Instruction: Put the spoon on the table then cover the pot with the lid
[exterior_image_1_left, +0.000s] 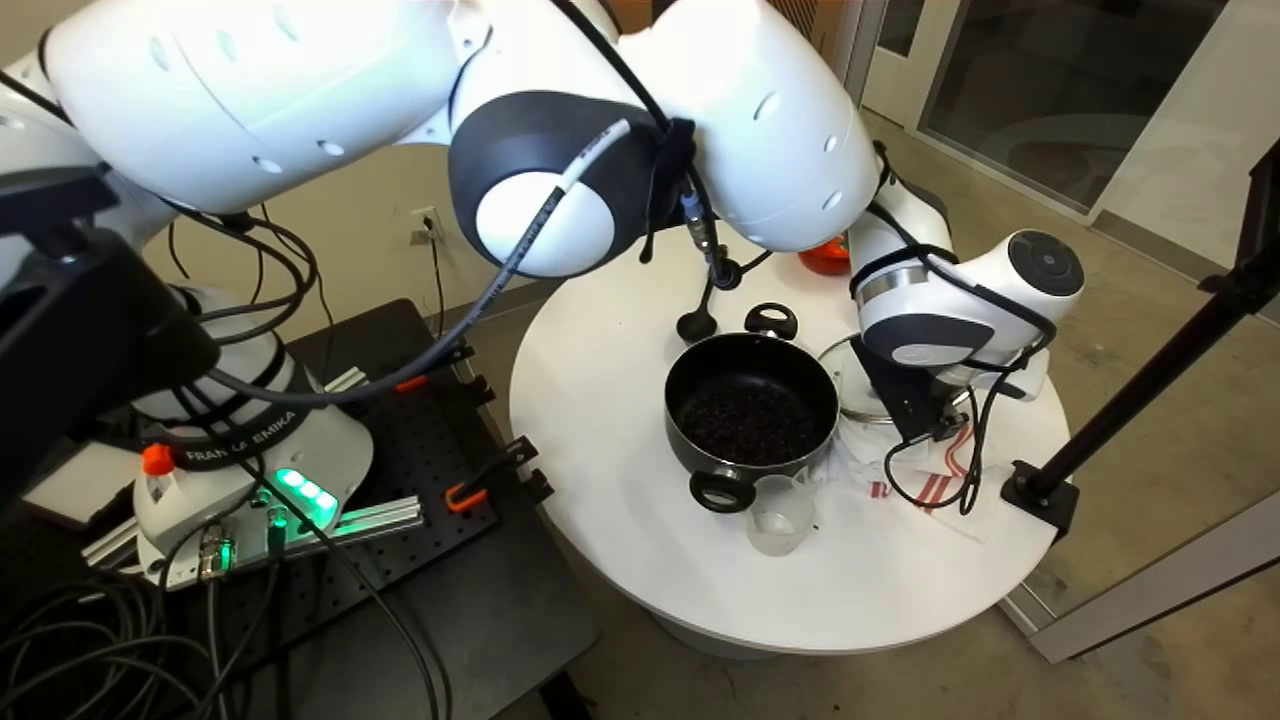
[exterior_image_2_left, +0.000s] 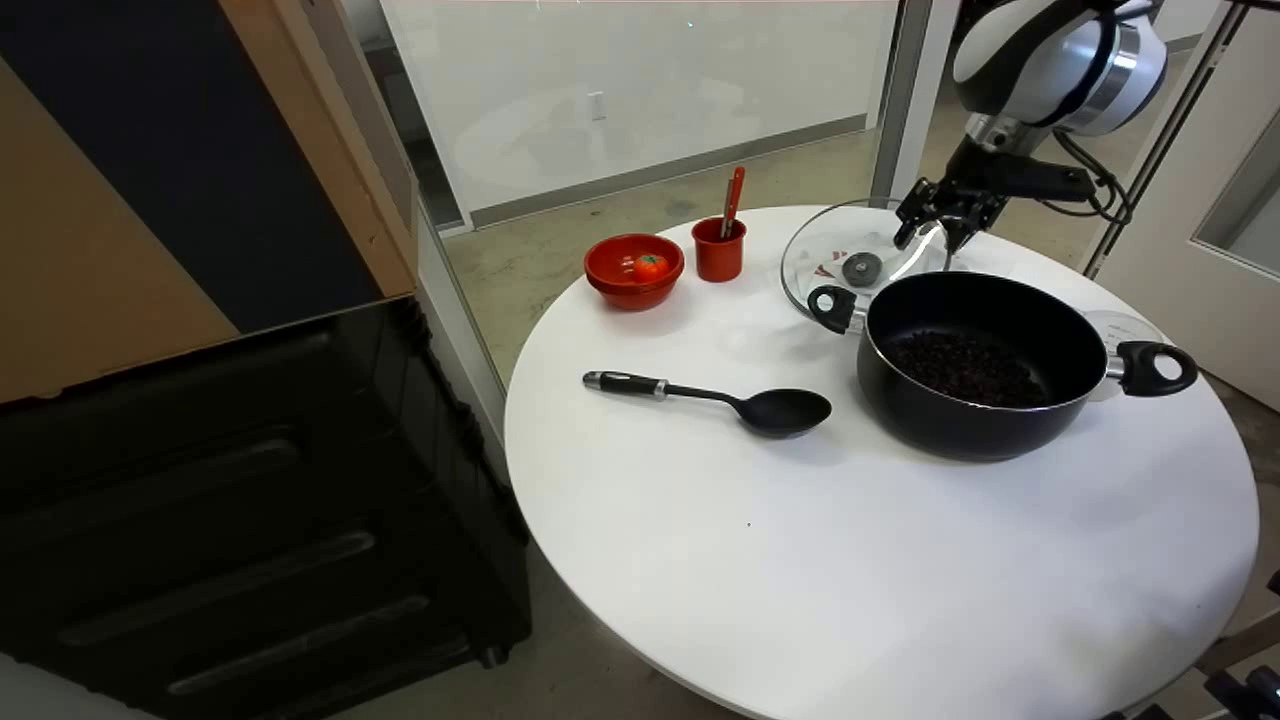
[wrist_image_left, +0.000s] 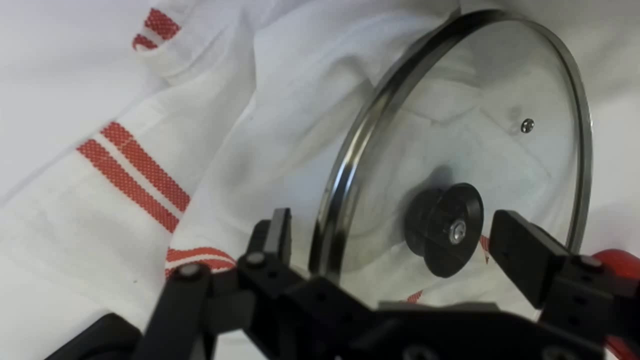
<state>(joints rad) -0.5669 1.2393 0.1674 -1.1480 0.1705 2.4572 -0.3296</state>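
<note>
The black spoon lies on the white round table, left of the black pot; it also shows in an exterior view. The pot is uncovered, with dark bits inside. The clear glass lid is tilted beyond the pot, near a towel; part of it shows beside the arm. In the wrist view my gripper is open, its fingers on either side of the lid's metal rim and dark knob. My gripper is low over the table; any contact cannot be told.
A white towel with red stripes lies under and beside the lid. A clear plastic cup stands against the pot. A red bowl and a red cup with utensils stand at the far edge. A black pole is clamped at the table edge.
</note>
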